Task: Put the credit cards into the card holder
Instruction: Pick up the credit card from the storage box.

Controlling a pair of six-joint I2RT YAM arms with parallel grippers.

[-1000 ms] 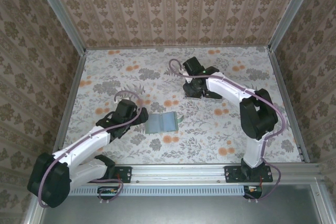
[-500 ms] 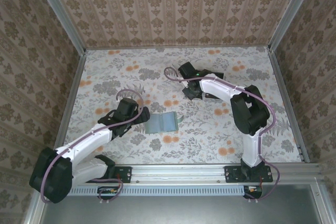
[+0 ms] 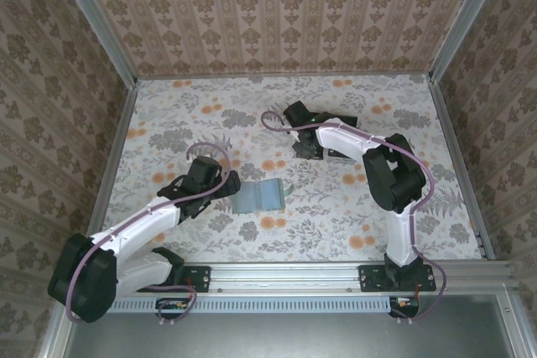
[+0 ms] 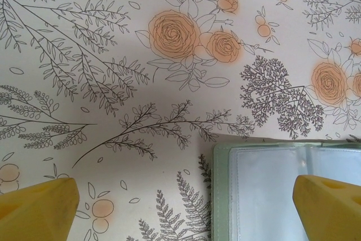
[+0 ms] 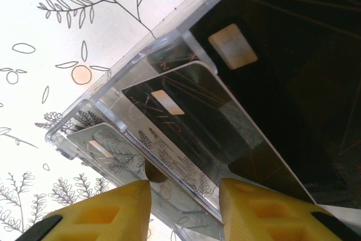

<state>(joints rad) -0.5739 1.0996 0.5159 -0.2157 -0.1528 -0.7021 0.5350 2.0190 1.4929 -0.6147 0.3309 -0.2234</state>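
The card holder (image 3: pixel 260 196) lies open on the floral table, sage-green with clear pockets (image 4: pixel 282 190) facing up. My left gripper (image 3: pixel 228 184) hovers at its left edge, open wide (image 4: pixel 186 196), one yellow finger (image 4: pixel 333 207) over a pocket. The black credit cards (image 5: pixel 282 55) stand in a clear slotted tray (image 5: pixel 84 122) at the back middle (image 3: pixel 340 153). My right gripper (image 3: pixel 304 147) is down at that tray. Its jaws (image 5: pixel 183 190) stand narrow, still open, either side of the lower edge of one leaning card marked VIP (image 5: pixel 186 111).
Patterned walls with metal rails (image 3: pixel 109 165) enclose the table on three sides. The floral cloth (image 4: pixel 113 55) left of the card holder is bare. The right arm's elbow (image 3: pixel 394 178) rises over the right middle of the table.
The right gripper has shifted a little left and down onto the tray, and its jaws have narrowed around a card. The right elbow has folded in. The left arm has barely moved.
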